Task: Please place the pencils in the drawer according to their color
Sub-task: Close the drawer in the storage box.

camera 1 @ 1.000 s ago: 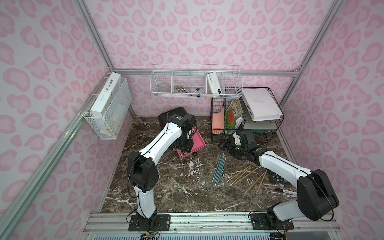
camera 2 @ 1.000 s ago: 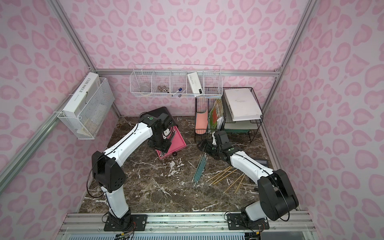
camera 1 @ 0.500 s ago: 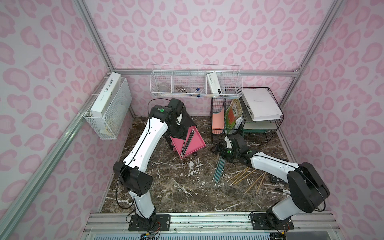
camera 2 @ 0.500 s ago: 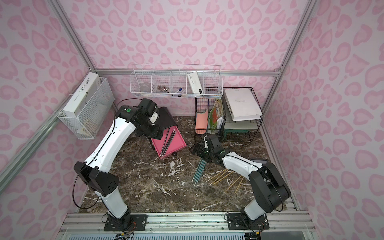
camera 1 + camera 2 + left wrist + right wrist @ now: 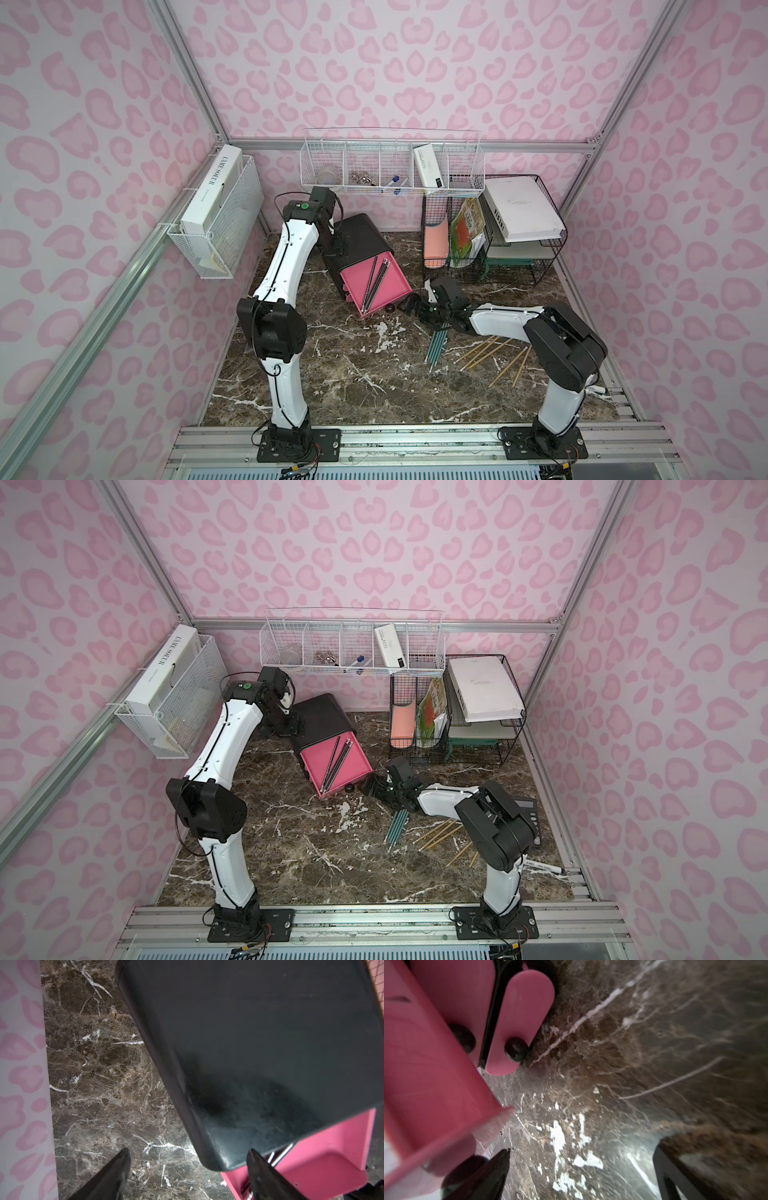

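Observation:
The drawer cabinet (image 5: 353,235) (image 5: 320,715) is black and stands at the back left, its top pink drawer (image 5: 390,286) (image 5: 353,766) pulled out. Dark pencils (image 5: 374,282) (image 5: 337,762) lie inside it. Teal pencils (image 5: 436,347) (image 5: 397,825) and tan pencils (image 5: 486,353) (image 5: 440,833) lie on the marble. My left gripper (image 5: 338,245) (image 5: 188,1151) is open and empty, hovering at the cabinet's (image 5: 259,1043) front left corner. My right gripper (image 5: 409,307) (image 5: 583,1148) is open low over the marble, beside the open drawer's knob (image 5: 390,308). The two lower drawer fronts (image 5: 525,1012) are pushed in.
A black wire-mesh rack (image 5: 490,232) with books and folders stands at the back right. White wire baskets hang on the back wall (image 5: 390,170) and the left wall (image 5: 216,216). A calculator (image 5: 528,816) and a white marker (image 5: 544,866) lie by the right edge.
My left gripper rose off the open drawer and drew back over the cabinet, opening wider; the dark pencils now show lying in the drawer. My right gripper slid left to the drawer's knob.

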{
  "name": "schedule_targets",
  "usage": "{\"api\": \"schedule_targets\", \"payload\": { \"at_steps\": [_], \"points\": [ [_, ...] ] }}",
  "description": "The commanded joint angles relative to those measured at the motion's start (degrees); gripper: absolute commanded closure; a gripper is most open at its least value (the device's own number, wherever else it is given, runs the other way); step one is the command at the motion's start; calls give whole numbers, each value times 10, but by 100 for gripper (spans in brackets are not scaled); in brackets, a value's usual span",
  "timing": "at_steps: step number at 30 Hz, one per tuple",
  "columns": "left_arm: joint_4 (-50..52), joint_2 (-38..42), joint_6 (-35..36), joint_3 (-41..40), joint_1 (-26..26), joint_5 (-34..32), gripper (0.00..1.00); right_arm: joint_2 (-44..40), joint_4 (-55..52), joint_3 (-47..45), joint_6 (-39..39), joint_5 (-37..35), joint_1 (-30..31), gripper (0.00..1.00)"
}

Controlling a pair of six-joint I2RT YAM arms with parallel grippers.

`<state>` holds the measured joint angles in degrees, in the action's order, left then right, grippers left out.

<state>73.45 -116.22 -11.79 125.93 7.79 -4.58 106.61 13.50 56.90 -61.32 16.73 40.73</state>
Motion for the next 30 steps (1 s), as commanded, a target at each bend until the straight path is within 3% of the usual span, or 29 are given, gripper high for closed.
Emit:
{"api": "schedule_targets", "payload": {
  "at_steps": [1,12,30],
  "points": [
    [-14,-14,3,6,-13,17,12,27,10,21,-23,0,6,0],
    [-4,-49,-10,7,-23,46,13,38,24,98,-24,-20,7,0],
    [24,-66,-23,3,-23,61,16,106,21,239,-36,16,-2,0]
  ]
}}
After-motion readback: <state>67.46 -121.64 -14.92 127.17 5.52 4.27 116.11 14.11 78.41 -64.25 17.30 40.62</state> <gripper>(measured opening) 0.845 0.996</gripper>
